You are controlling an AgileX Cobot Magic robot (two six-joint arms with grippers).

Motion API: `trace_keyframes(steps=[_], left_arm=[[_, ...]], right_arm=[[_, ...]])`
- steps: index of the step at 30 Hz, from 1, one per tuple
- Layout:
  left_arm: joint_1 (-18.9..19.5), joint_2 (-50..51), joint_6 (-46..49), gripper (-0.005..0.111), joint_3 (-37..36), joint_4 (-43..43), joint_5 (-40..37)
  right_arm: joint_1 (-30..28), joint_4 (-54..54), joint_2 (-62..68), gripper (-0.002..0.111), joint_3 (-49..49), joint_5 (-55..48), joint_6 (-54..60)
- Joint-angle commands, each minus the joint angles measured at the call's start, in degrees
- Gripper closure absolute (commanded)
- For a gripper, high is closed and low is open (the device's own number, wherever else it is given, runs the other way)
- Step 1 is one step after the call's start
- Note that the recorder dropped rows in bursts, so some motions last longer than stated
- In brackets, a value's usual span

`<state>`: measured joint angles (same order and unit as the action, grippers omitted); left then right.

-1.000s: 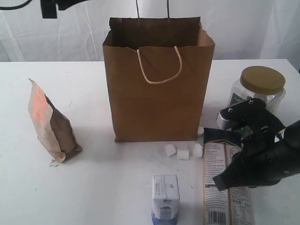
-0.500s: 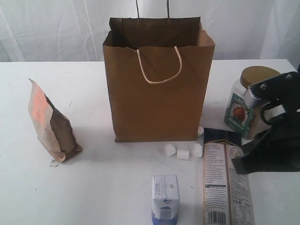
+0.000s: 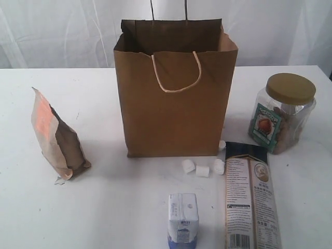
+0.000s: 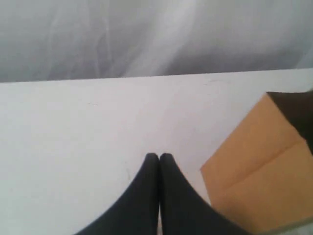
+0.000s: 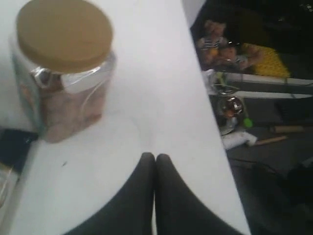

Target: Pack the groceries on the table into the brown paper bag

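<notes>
The brown paper bag (image 3: pixel 175 93) stands upright and open at the middle back of the table (image 3: pixel 119 207). Left of it leans the brown-orange pouch (image 3: pixel 54 137). In front lie four marshmallows (image 3: pixel 202 168), the white-blue carton (image 3: pixel 183 218) and the long dark-topped packet (image 3: pixel 251 197). The gold-lidded jar (image 3: pixel 282 111) stands at the right. Neither arm shows in the exterior view. My left gripper (image 4: pixel 159 156) is shut and empty over bare table beside a corner of the bag (image 4: pixel 264 171). My right gripper (image 5: pixel 155 156) is shut and empty, a short way from the jar (image 5: pixel 63 68).
The table's right edge (image 5: pixel 210 122) runs close to my right gripper, with cluttered floor (image 5: pixel 244 58) beyond it. A white curtain (image 3: pixel 62 36) hangs behind the table.
The right arm has risen from beside the packet and jar and left the exterior view to the right. The dark arm part at the top left has also gone.
</notes>
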<state>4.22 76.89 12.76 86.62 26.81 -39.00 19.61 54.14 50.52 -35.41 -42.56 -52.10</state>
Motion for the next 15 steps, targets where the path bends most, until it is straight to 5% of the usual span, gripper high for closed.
trace_keyframes(steps=[1, 9, 15], left_arm=[[0.2, -5.4, -15.8, 0.107, -6.0, -16.1, 3.7], [0.2, -18.3, -36.8, 0.107, -22.3, -40.1, 7.3], [0.2, -28.9, -38.7, 0.107, -36.8, -42.3, 18.6]], right_arm=[[-4.8, 5.6, 0.2, 0.108, 0.2, 5.2, -5.2], [-19.2, -6.4, 8.8, 0.108, -0.1, 20.3, 3.6], [-25.4, -32.0, 16.6, 0.108, -1.5, 23.2, 27.1]])
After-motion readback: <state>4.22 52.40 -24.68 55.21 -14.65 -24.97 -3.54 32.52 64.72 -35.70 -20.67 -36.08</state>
